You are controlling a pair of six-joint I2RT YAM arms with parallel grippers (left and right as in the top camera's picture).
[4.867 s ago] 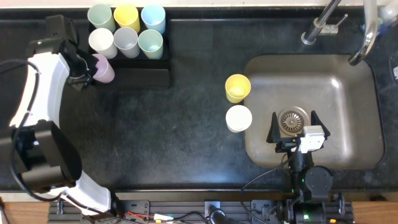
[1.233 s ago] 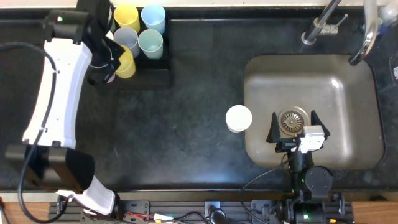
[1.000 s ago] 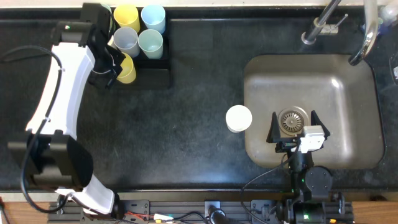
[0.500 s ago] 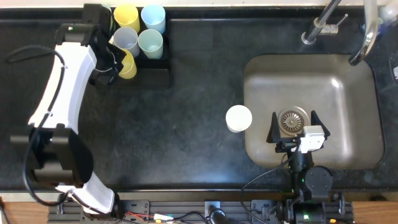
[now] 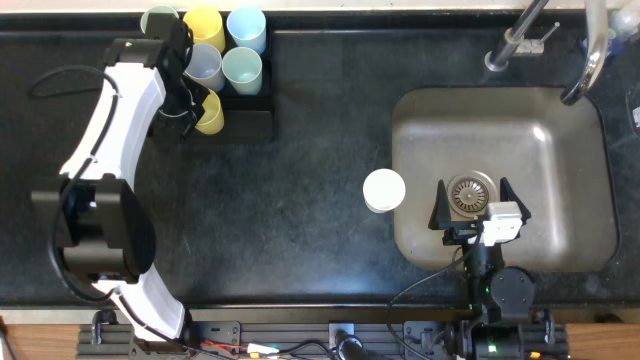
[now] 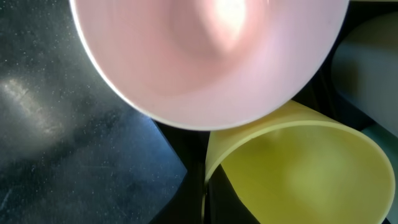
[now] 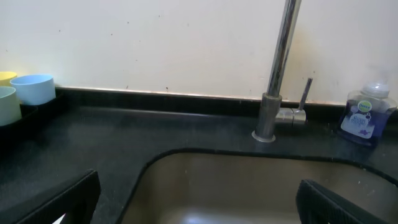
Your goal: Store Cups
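Left claw (image 5: 193, 106) is pinching the yellow plastic cup (image 5: 210, 112), tilted, right at the front row of the black cup rack (image 5: 248, 124), just beside the pink plastic cup (image 6: 205, 56). The white plastic cup (image 5: 384, 190) stands on the dark counter (image 5: 280, 230), well off to the rack's right. Farther right of the rack, the right claw (image 5: 472, 195) hangs spread wide.
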